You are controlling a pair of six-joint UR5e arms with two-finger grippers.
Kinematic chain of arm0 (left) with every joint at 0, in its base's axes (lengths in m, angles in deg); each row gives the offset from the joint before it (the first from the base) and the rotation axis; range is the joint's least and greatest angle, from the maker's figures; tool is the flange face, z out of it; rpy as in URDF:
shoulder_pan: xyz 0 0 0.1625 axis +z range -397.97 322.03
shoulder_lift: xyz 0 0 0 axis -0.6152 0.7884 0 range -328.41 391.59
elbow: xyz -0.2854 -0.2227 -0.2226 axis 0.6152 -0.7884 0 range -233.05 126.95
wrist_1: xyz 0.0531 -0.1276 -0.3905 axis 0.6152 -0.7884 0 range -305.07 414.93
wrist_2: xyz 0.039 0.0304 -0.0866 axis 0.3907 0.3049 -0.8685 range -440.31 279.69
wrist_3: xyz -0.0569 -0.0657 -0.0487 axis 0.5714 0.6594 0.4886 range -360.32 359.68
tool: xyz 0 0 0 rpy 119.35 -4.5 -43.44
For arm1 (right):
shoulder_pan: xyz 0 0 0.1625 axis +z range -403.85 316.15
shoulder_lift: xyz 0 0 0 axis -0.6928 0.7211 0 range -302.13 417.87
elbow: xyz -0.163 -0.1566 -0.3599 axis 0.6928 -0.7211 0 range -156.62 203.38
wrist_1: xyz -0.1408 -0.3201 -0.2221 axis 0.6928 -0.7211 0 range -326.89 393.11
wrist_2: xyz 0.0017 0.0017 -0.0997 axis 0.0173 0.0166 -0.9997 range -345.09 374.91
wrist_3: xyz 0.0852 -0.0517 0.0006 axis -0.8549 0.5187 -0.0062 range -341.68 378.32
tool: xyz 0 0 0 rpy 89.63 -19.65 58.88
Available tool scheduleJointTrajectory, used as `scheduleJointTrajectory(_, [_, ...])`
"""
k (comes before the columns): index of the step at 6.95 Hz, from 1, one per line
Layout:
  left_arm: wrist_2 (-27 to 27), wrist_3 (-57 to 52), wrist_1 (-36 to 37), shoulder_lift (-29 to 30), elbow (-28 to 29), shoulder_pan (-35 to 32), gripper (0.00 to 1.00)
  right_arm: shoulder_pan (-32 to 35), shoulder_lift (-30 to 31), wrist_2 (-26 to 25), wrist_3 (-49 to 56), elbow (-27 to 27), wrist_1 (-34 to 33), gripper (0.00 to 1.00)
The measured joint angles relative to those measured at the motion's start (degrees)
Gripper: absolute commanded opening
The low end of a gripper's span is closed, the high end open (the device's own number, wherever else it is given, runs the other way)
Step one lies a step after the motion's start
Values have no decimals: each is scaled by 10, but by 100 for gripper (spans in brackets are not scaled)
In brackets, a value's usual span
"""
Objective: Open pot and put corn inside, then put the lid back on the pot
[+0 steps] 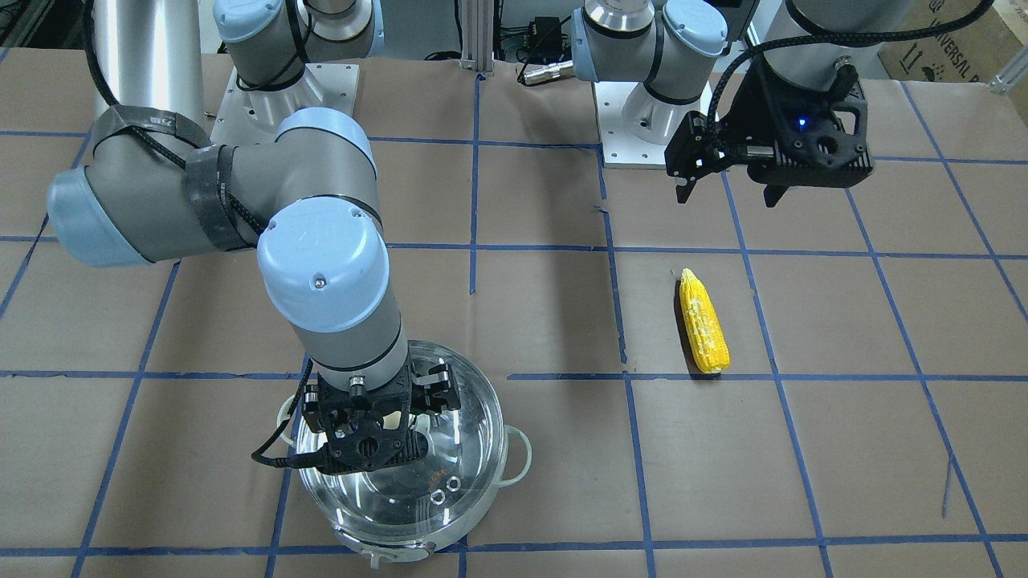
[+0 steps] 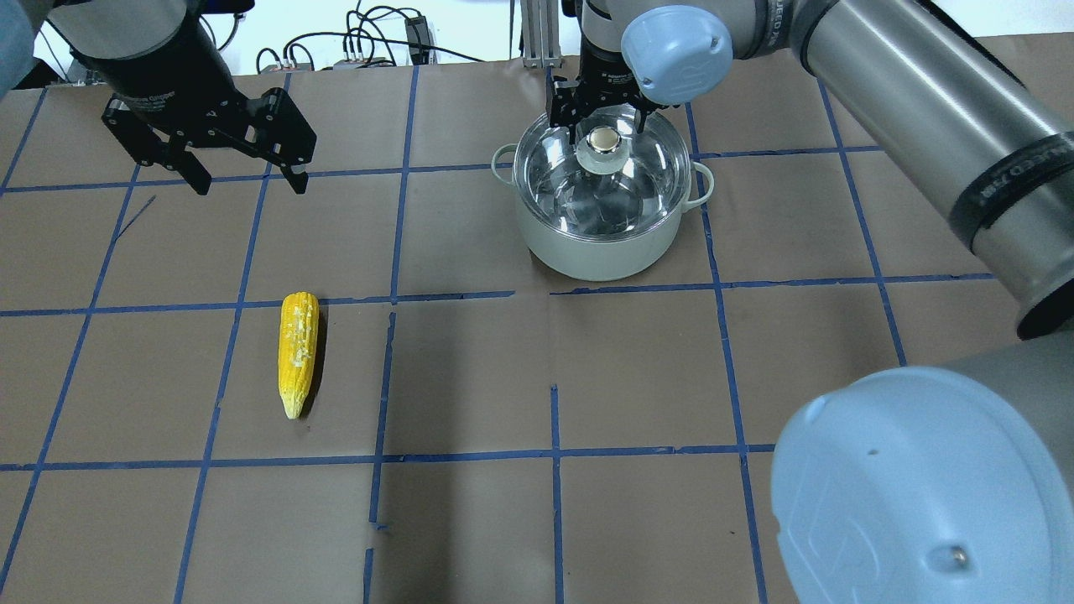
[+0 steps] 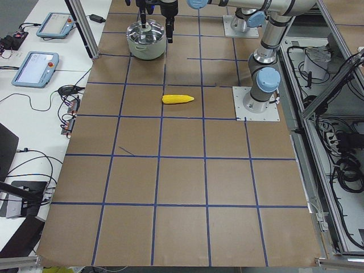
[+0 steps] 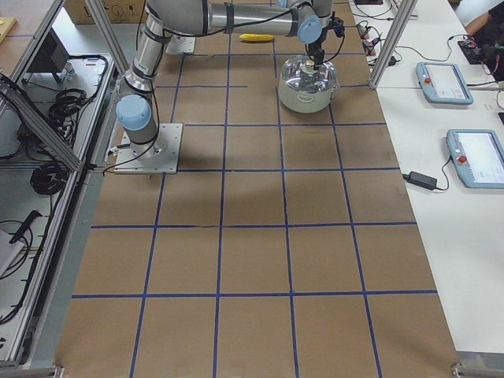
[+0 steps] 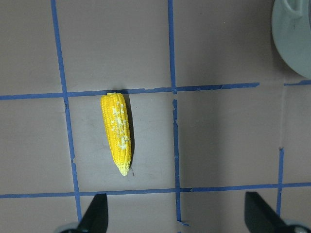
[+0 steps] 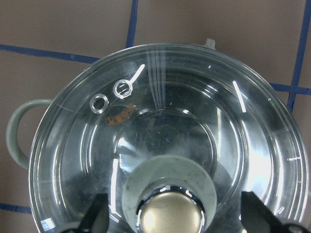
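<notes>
The steel pot (image 2: pixel 579 256) stands at the far middle of the table with the glass lid (image 2: pixel 604 193) on it. My right gripper (image 2: pixel 600 126) is open over the lid. In the right wrist view its fingers (image 6: pixel 97 218) stand wide on either side of the cream-and-silver knob (image 6: pixel 169 206) without touching it. The yellow corn (image 2: pixel 298 352) lies flat on the table to the left, pointed end towards the robot. My left gripper (image 2: pixel 250 184) is open and empty, hovering beyond the corn. The left wrist view shows the corn (image 5: pixel 117 132) and the pot's edge (image 5: pixel 294 39).
The table is brown paper with a blue tape grid. The two arm base plates (image 1: pixel 634 120) (image 1: pixel 297 96) sit at the robot's edge. My right arm's elbow (image 1: pixel 321 265) hangs over the table beside the pot. Tablets (image 3: pixel 34 68) lie on a side bench.
</notes>
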Motion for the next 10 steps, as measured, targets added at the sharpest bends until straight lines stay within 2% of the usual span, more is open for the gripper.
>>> scheduleJointTrajectory(2, [0, 0, -1, -1, -2, 1, 100, 0, -3, 0, 4, 5, -1, 92])
scheduleJointTrajectory(3, [0, 0, -1, -1, -3, 1, 100, 1, -3, 0, 5, 8, -1, 84])
scheduleJointTrajectory(6, [0, 0, -2, -1, -3, 1, 100, 1, -3, -2, 9, 9, -1, 38])
scheduleJointTrajectory(7, [0, -1, -2, -1, -3, 1, 100, 2, -4, -2, 12, 8, 0, 28])
scheduleJointTrajectory(10, [0, -2, -3, -2, -1, 2, 100, 1, -3, -2, 22, -2, 2, 25])
